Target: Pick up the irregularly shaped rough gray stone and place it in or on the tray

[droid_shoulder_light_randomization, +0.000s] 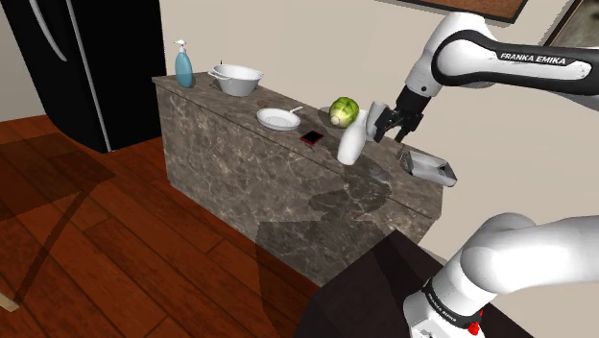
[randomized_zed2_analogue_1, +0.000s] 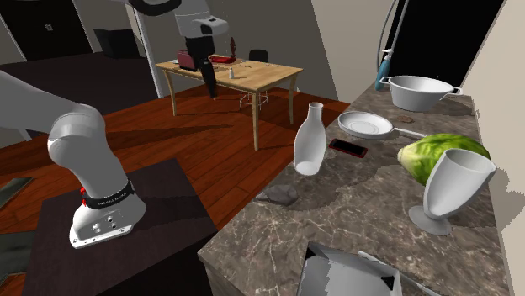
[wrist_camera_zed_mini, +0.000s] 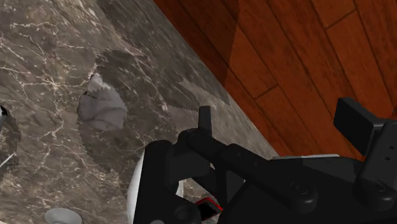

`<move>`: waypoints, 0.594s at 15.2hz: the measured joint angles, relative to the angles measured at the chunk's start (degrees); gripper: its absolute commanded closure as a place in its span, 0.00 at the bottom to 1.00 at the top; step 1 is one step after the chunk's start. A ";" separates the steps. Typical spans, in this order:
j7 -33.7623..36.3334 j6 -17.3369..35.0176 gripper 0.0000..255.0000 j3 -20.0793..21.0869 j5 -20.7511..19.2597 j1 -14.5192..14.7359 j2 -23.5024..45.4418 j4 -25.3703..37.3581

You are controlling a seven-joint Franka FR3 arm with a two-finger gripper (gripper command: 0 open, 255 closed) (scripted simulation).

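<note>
**Tool hanging open, stone lying off to one side below**

The tool (wrist_camera_zed_mini: pixel 280 124) is hovering above the bench (randomized_zed2_analogue_1: pixel 370 210), its fingers standing wide apart and gripping nothing. The grey stone (wrist_camera_zed_mini: pixel 100 107) is lying on the bench below the tool. It isn't sitting between the fingers but out past one of them, near the edge over the wooden floor (wrist_camera_zed_mini: pixel 299 51).

The white bottle (randomized_zed2_analogue_1: pixel 310 143) is standing almost under the tool, so I'm reckoning the descent needs care. The stone is looking lumpy, its long axis perhaps running along that edge. The tray (randomized_zed2_analogue_1: pixel 349 273) is sitting on the tool's other side from the bottle.
</note>
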 measured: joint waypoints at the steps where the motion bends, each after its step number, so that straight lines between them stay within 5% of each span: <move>1: -0.25 1.29 0.00 -0.78 -0.41 -0.65 0.36 -0.67; 9: -3.29 11.83 0.00 -8.11 -3.05 -5.55 7.05 -2.50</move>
